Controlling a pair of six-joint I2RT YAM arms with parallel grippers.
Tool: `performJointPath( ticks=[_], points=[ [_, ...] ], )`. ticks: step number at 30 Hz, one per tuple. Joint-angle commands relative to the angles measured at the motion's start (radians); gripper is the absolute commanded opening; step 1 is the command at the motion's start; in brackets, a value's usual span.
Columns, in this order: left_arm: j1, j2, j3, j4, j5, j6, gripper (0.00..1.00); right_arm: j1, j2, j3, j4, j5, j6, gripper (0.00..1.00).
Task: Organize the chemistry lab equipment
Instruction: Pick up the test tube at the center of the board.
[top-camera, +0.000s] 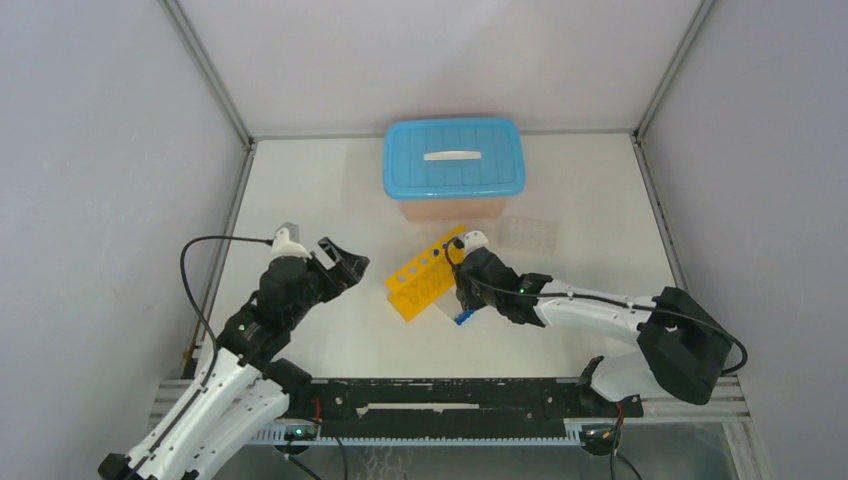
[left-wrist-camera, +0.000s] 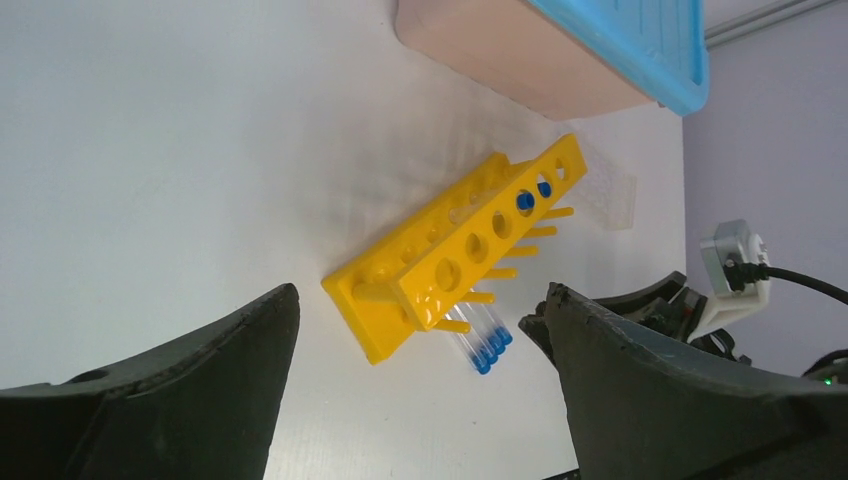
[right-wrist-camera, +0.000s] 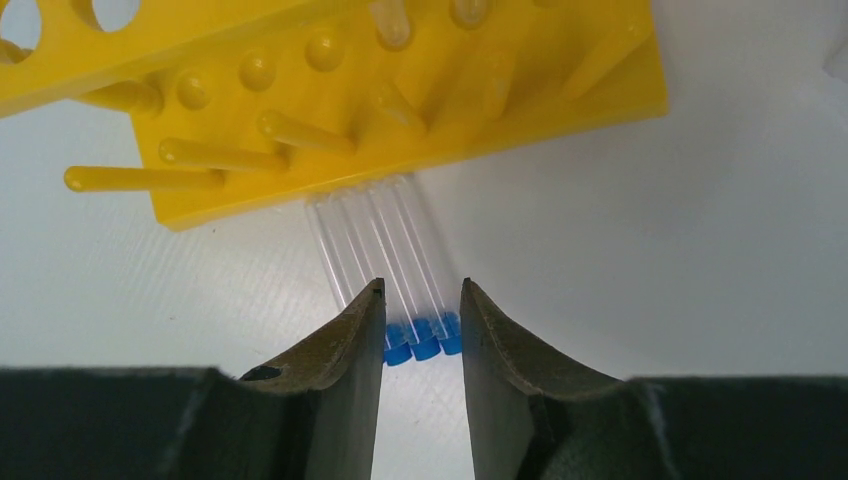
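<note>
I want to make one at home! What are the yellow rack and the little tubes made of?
The yellow rack looks like glossy moulded plastic: one even colour, smooth pegs, a soft shine. The tubes are see-through, either clear plastic or glass; I cannot tell which. Their caps seem to be blue plastic.

You have the rack (top-camera: 425, 272) mid-desk (top-camera: 320, 200), the lidded box (top-camera: 453, 160) behind it, the tray (top-camera: 527, 234) to its right, and loose tubes (right-wrist-camera: 385, 250) lying against its near-right edge.
</note>
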Motion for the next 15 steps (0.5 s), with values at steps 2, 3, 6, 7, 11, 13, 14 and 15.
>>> performJointPath(
  ticks=[2,3,6,7,11,13,14,15],
  points=[
    [0.004,-0.024,-0.026,0.058,0.014,-0.017,0.95,-0.023,0.038,-0.001,0.1,-0.003,-0.039,0.41],
    [0.004,-0.026,-0.026,0.058,0.011,-0.017,0.95,-0.025,0.046,-0.001,0.103,-0.009,-0.04,0.4],
    [0.004,-0.022,-0.023,0.063,0.007,-0.017,0.95,-0.026,0.063,-0.001,0.102,-0.016,-0.041,0.4],
    [0.004,-0.018,-0.018,0.064,0.008,-0.015,0.95,-0.026,0.067,-0.002,0.1,-0.015,-0.038,0.4],
    [0.005,-0.003,-0.005,0.07,0.009,-0.011,0.95,-0.029,0.071,-0.015,0.109,-0.015,-0.034,0.4],
    [0.005,-0.001,-0.003,0.075,0.012,-0.012,0.95,-0.029,0.071,-0.022,0.112,-0.018,-0.034,0.4],
    [0.005,0.001,-0.003,0.076,0.011,-0.014,0.95,-0.029,0.072,-0.026,0.112,-0.019,-0.033,0.4],
    [0.005,0.001,-0.004,0.079,0.012,-0.014,0.95,-0.029,0.074,-0.029,0.112,-0.021,-0.033,0.4]
  ],
)
